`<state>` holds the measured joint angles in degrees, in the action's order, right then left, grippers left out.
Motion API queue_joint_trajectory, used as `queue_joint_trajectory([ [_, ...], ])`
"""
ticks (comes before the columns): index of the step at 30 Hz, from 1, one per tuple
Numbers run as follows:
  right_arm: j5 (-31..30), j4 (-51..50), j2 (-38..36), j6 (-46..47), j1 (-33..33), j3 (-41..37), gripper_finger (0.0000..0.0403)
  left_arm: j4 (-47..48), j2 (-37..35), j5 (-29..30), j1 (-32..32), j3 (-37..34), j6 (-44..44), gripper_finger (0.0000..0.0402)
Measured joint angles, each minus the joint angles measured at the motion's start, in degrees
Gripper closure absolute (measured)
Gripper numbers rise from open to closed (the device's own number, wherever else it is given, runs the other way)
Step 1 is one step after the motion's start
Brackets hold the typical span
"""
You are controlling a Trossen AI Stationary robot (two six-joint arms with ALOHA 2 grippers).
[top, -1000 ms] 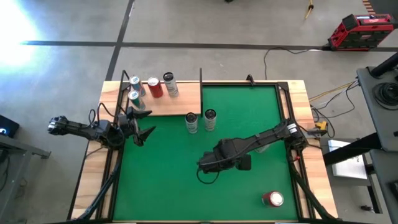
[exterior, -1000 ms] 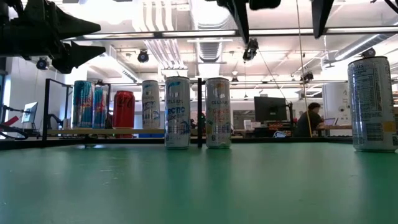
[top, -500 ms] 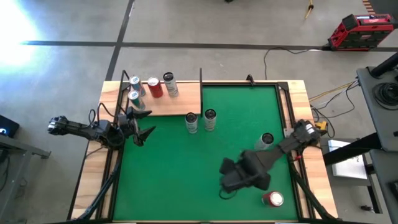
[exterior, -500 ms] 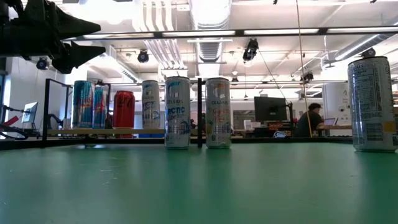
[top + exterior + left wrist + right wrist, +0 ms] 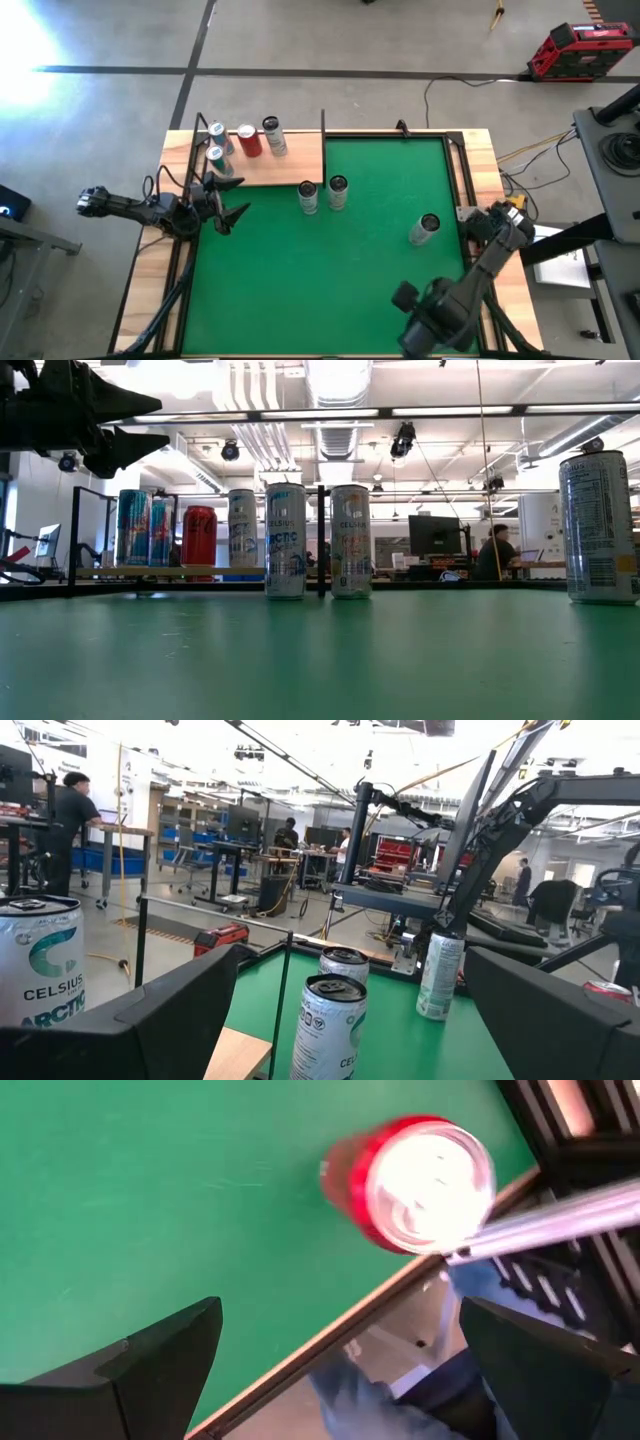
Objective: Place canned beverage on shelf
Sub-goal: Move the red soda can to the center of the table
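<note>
Right gripper (image 5: 330, 1370), jaws spread and empty, has swung from mid-mat to the near right corner above the red can (image 5: 410, 1185), probably the next pick; the shelf (image 5: 262, 155) lies far left.

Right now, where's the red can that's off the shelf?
The red can shows in the right wrist view and partly at the right edge of the left wrist view, upright on the green mat near its edge, ahead of the open right tool. In the high view the right arm covers it.

A workshop-like lab: concrete floor (image 5: 330, 40), red toolbox (image 5: 582, 48), ceiling ducts (image 5: 268, 430), monitors (image 5: 432, 535), workbenches (image 5: 215, 855)
</note>
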<state>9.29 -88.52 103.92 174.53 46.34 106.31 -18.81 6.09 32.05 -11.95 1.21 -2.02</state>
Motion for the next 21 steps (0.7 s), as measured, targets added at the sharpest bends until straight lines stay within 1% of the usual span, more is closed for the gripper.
queue_joint_trajectory([
  [2,0.0,0.6,0.0,4.4,1.7,0.0,0.0003,0.0,0.0,0.0,0.0,0.0,0.0,0.0027],
  [4,0.0,0.5,0.0,5.4,3.0,-0.1,0.0003,0.0,0.0,0.0,0.0,0.0,0.0,0.0027],
  [11,1.7,0.5,0.0,5.6,3.8,-1.6,0.0003,0.0,0.0,0.0,0.0,0.0,0.0,0.0027],
  [18,1.7,0.4,0.1,5.5,4.1,-6.5,0.0003,0.0,0.0,0.0,0.0,0.0,0.0,0.0027],
  [21,1.7,0.6,0.1,5.5,4.7,-7.2,0.0003,0.0,0.0,0.0,0.0,0.0,0.0,0.0027],
])
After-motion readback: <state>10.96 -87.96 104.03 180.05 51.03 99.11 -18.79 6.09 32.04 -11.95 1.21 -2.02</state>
